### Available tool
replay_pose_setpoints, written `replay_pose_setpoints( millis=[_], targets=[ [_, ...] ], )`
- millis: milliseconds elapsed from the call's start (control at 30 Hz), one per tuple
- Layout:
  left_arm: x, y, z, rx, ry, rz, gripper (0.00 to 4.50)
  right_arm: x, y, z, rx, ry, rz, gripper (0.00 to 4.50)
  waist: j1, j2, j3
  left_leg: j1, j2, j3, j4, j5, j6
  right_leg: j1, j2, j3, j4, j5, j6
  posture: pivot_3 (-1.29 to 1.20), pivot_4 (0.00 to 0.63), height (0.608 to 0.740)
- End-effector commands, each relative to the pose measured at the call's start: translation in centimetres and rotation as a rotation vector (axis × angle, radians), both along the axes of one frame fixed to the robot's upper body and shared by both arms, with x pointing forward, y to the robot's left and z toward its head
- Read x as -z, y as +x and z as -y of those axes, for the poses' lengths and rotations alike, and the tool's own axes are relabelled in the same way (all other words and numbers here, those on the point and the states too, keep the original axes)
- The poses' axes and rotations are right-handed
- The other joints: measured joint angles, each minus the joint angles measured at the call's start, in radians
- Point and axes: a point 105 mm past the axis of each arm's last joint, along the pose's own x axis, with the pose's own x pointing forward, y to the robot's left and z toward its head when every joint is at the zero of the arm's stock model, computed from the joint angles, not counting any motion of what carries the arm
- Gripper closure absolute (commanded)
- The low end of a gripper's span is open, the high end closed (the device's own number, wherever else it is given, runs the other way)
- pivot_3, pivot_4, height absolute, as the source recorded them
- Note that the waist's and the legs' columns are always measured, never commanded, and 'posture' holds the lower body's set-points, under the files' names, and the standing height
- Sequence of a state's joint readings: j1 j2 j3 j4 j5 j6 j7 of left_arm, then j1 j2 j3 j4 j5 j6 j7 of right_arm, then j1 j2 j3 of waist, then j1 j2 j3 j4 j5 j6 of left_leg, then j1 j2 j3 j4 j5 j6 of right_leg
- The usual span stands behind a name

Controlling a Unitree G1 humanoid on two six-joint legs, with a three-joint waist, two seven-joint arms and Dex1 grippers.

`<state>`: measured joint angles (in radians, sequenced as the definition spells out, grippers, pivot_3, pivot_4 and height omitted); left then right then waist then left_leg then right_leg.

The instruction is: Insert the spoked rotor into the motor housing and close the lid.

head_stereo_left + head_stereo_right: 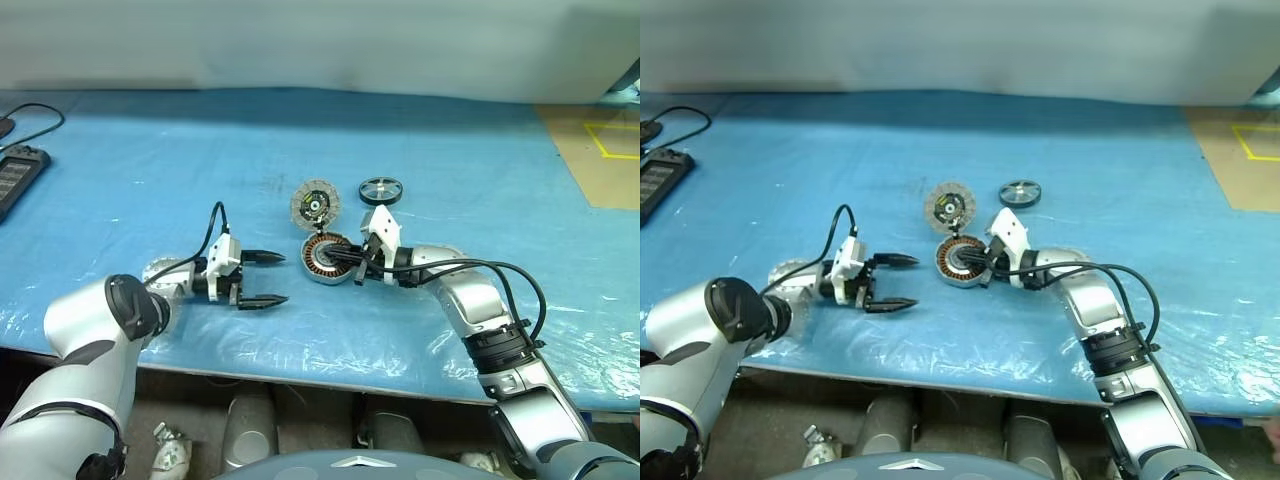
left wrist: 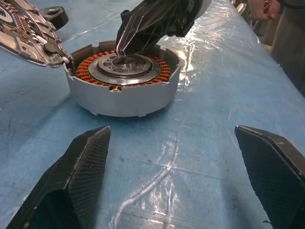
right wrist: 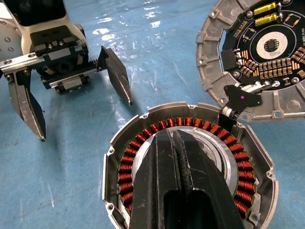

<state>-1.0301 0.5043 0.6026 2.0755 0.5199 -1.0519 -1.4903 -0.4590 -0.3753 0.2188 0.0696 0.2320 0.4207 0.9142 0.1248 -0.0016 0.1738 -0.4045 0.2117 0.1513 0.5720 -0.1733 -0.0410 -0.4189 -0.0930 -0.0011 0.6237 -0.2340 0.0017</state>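
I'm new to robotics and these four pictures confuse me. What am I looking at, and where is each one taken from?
Two pictures look down from the head of a two-armed robot at a blue table; the other two come from cameras on its wrists. The open motor housing, ringed with copper windings, has its lid swung open at its edge. The spoked rotor lies just beyond. The right gripper, fingers shut and holding nothing, reaches into the housing. The left gripper is open beside it.
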Motion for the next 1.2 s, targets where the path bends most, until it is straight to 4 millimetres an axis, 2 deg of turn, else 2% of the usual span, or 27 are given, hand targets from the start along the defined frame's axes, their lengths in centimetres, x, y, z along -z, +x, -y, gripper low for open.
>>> replay_pose_setpoints(
  millis=[33,100,233,467,600,767,833,1000,1133,1200],
  targets=[
    [-0.1,0.0,-0.3,-0.019,-0.008,0.010,0.10,0.8,0.1,0.0,0.003,-0.042,0.007,4.48,0.000,0.000,0.000,0.000,0.000,0.000,0.000,0.000,0.000,0.000,0.000,0.000,0.000,0.000,0.000,0.00,0.150,0.740],
    [-0.1,0.0,-0.2,-0.021,-0.009,0.010,0.10,1.6,0.1,0.3,0.001,-0.090,0.010,4.48,0.000,0.000,0.000,0.000,0.000,0.000,0.000,0.000,0.000,0.000,0.000,0.000,0.000,-0.001,-0.001,0.00,0.150,0.740],
    [-0.1,0.1,-0.1,-0.023,-0.010,0.012,0.10,1.9,-0.1,0.4,-0.016,-0.122,0.019,4.48,0.000,0.000,0.000,0.001,0.000,0.000,0.000,0.000,0.000,0.001,0.000,0.000,0.000,-0.001,-0.001,0.00,0.150,0.740],
    [-0.5,0.3,0.1,-0.019,-0.014,0.018,0.10,3.0,-0.3,1.3,-0.062,-0.338,0.113,4.48,0.000,0.000,-0.001,0.003,0.000,0.000,0.000,0.000,0.000,0.003,0.000,0.000,0.000,-0.001,-0.001,0.00,0.150,0.740],
    [-0.5,0.3,0.2,-0.020,-0.018,0.018,0.10,2.6,-0.7,1.0,-0.102,-0.378,0.149,4.48,0.000,0.000,-0.001,0.009,0.000,0.000,0.000,0.000,0.000,0.009,0.000,0.000,-0.001,-0.002,-0.003,0.00,0.150,0.740],
    [-0.5,0.3,0.2,-0.021,-0.020,0.017,0.10,3.2,-1.1,0.8,-0.127,-0.414,0.159,4.48,0.001,0.000,-0.001,0.013,0.000,0.000,-0.002,0.000,0.000,0.013,0.000,0.000,-0.002,-0.002,-0.003,0.00,0.150,0.740],
    [-0.4,0.3,0.2,-0.020,-0.022,0.016,0.10,2.6,-1.0,0.4,-0.120,-0.368,0.161,4.48,0.001,0.000,-0.001,0.013,0.000,0.000,-0.002,0.000,0.000,0.013,0.000,0.000,-0.003,-0.002,-0.003,0.00,0.150,0.740],
    [-0.5,0.1,-0.2,-0.013,-0.033,0.002,0.10,-2.7,-1.1,-0.8,-0.104,-0.071,0.163,4.48,0.000,0.000,-0.001,0.012,0.000,0.000,-0.002,0.000,0.000,0.013,0.000,0.000,-0.003,-0.002,-0.003,0.00,0.150,0.740],
    [-1.1,0.3,-0.8,-0.016,-0.042,-0.005,0.10,-5.3,-0.8,-0.2,-0.071,0.025,0.180,4.48,-0.001,0.000,0.000,0.009,0.000,0.000,-0.002,0.000,0.000,0.010,0.000,0.000,-0.002,-0.002,-0.003,0.00,0.150,0.740],
    [-1.3,0.3,-1.0,-0.018,-0.045,-0.009,0.10,-5.8,-0.6,0.5,-0.047,0.031,0.184,4.48,0.000,0.000,-0.001,0.009,0.000,0.000,-0.002,0.000,0.000,0.009,0.000,0.000,-0.002,-0.002,-0.003,0.00,0.150,0.740]
  ],
)
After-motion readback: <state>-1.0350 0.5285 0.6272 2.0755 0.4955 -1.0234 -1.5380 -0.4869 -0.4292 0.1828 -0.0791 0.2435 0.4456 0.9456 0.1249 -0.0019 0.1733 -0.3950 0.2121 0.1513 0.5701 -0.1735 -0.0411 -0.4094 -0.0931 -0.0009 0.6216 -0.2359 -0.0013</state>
